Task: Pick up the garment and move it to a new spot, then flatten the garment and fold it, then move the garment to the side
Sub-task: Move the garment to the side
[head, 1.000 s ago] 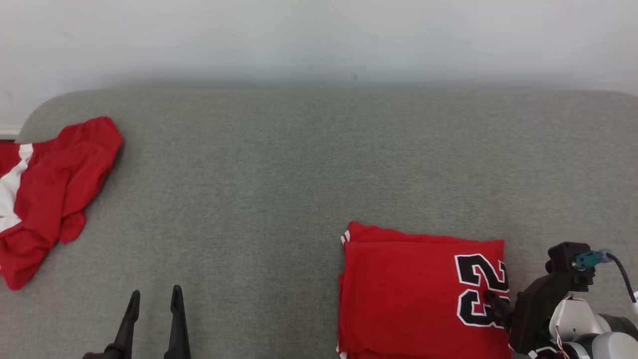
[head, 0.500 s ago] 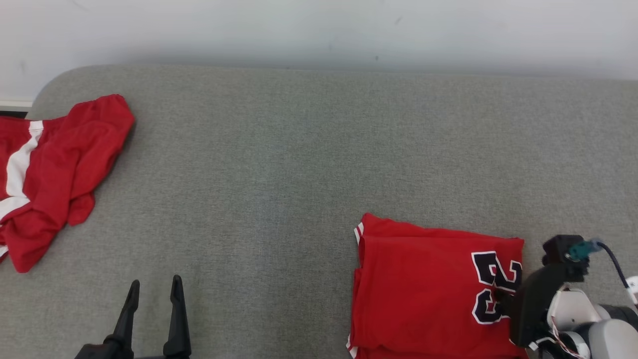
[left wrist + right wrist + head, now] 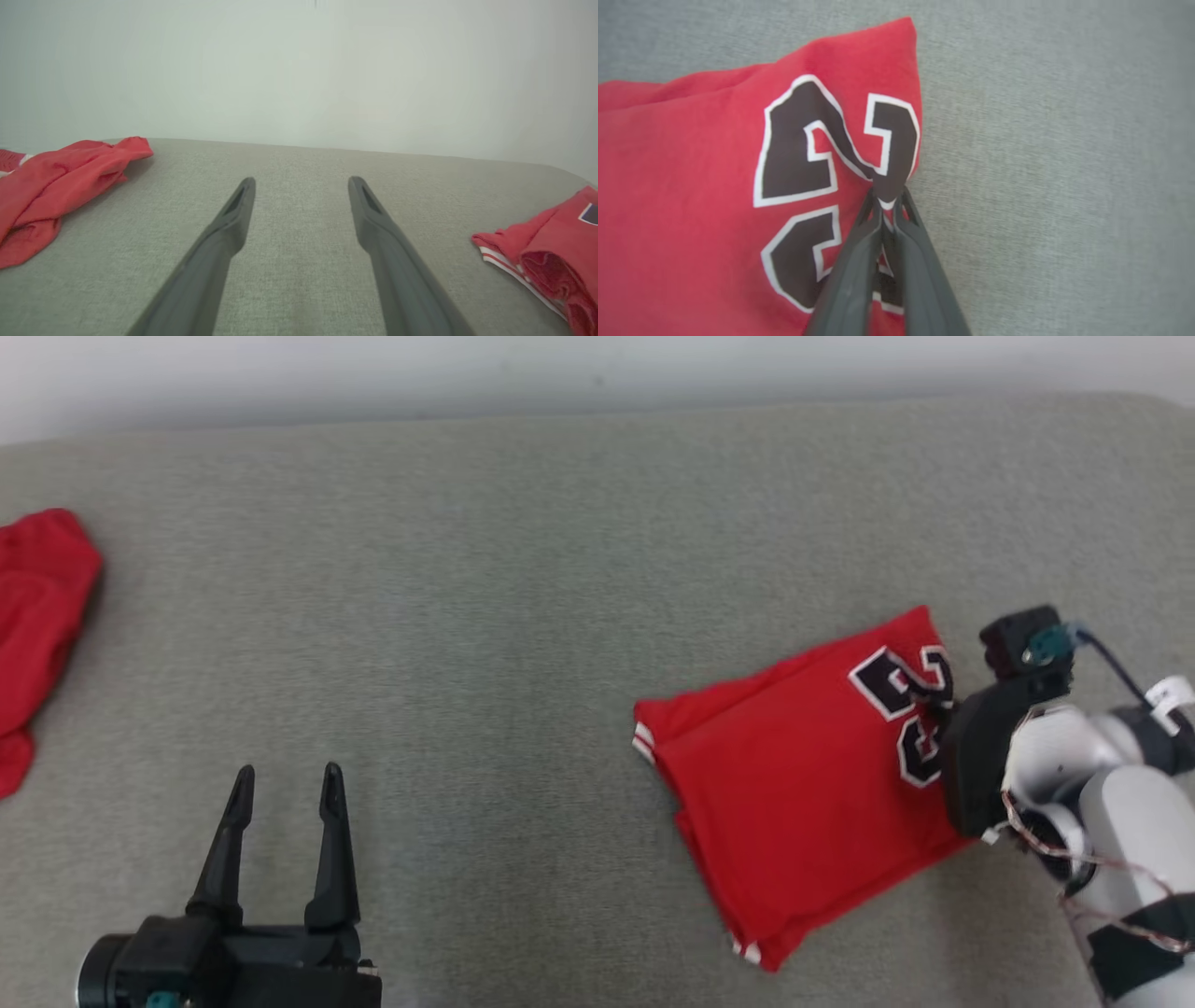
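Honestly the risky bit is how little cloth the right gripper (image 3: pixel 887 203) has: it's pinched tight on just the edge of the folded red garment (image 3: pixel 691 186), right at the black number. My guess is that if it drags from that one spot, the top layer slides over the ones under it and the fold comes apart, or the pinch slips off. I can't tell whether it has every layer or only the upper ones. From that gripper's own view the garment spreads away from its fingertips to the left and upward, lying on the grey tabletop (image 3: pixel 523 569), with bare tabletop on the fingers' other side. The left gripper (image 3: pixel 287 775) has its fingers spread and nothing between them. The folded garment lies well off to its right, and another crumpled red garment (image 3: pixel 60 172) lies off to its left
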